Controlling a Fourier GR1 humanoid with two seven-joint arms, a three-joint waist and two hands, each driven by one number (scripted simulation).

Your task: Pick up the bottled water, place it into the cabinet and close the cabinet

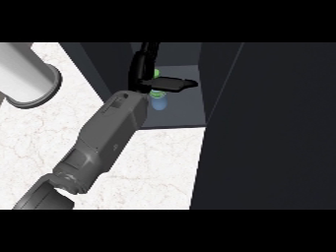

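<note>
- One grey forearm (105, 142) comes in from the lower edge of the head view, left of the middle, and goes up over the white marble desk (163, 162) toward the open cabinet (181, 106)
- I cannot tell from this view whether the forearm is the left or the right one; no second arm or hand shows
- At the end of the forearm the black hand (150, 81) is inside the cabinet opening, above the dark floor of the cabinet
- The fingers of the hand go upward along the left inner wall of the cabinet, and the thumb (176, 84) points out to the right, almost flat
- The bottled water (158, 101) is inside the cabinet, near its left wall; a pale blue body shows just below the thumb, and green parts show between the thumb and the fingers
- The hand covers most of the bottle, so I cannot tell whether the bottle stands upright or is tilted
- The hand is around the bottle, with the thumb on one side and the fingers on the other; the hand looks open, and any contact is hidden
- The dark door of the cabinet (280, 128) fills the right part of the view and stands open
- A large white cylinder (21, 74) lies on the desk at the far left corner, well apart from the cabinet opening
</note>
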